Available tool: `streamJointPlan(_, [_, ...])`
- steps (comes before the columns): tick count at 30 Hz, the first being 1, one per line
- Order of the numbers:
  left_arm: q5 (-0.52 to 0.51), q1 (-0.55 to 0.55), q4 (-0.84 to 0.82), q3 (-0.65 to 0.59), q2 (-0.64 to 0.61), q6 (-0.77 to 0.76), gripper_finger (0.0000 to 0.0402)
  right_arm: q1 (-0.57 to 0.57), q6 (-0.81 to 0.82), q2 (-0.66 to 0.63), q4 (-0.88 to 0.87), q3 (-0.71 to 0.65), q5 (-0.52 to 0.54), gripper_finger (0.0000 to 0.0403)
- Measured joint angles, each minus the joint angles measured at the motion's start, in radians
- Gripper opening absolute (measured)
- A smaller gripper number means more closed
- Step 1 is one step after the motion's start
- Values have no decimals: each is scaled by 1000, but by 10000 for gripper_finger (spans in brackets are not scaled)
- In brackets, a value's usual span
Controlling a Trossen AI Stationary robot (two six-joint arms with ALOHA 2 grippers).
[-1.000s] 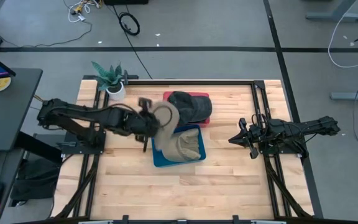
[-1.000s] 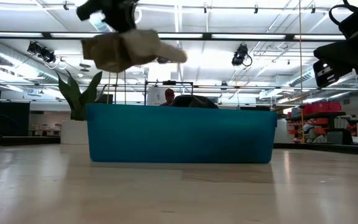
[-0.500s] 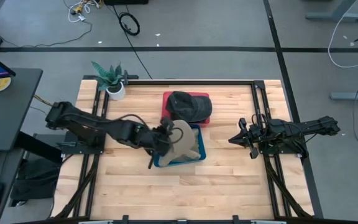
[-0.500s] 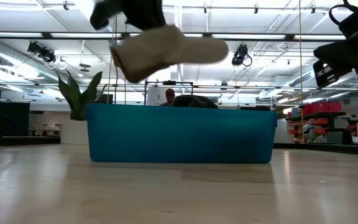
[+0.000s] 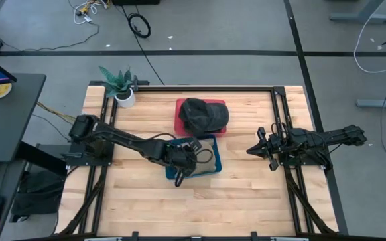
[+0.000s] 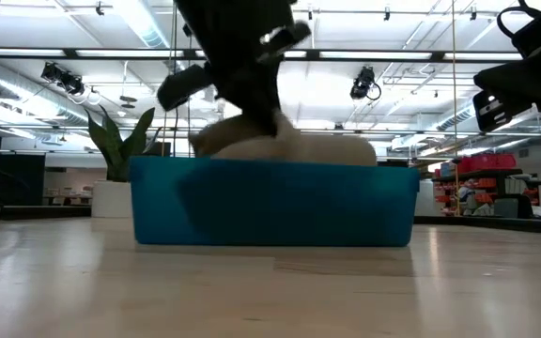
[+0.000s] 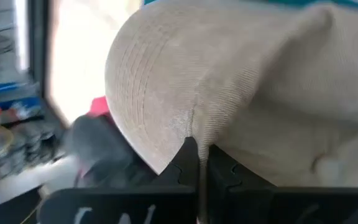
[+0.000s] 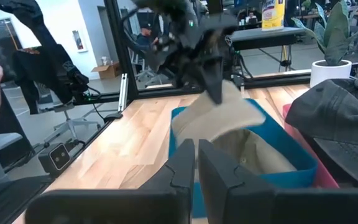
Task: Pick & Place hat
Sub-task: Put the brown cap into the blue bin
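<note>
From my station I see the left gripper (image 5: 191,155) has come down into the blue bin (image 5: 179,175); a second ago it was carrying the tan hat (image 6: 285,146) well above the rim, beside the bin's left edge. Now the hat sits low, its crown just showing over the bin wall in the low view. The fingers (image 7: 191,163) are pinched together on the hat's brim edge. I count two tan hats: the held one and another (image 8: 253,152) already lying in the bin beneath it. Beyond the bin, one dark cap (image 5: 204,114) rests on a red tray (image 5: 179,107). One potted plant (image 5: 118,84) stands at the table's far left corner. The right gripper (image 5: 254,150) waits at the right side, unmoved, fingers closed together on nothing.
</note>
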Motion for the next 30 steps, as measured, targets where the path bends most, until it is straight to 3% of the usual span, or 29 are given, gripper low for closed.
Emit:
streamJointPlan(8, [157,41,15,1,87,-105,10,0,0,0,0,0,0,27])
streamJointPlan(16, [158,74,37,3,136,-206,50,0,0,0,0,0,0,27])
streamJointPlan(26, [137,60,86,0,121,-299,166,0,0,0,0,0,0,27])
streamJointPlan(30, [79,58,116,0,118,-433,198,0,0,0,0,0,0,27])
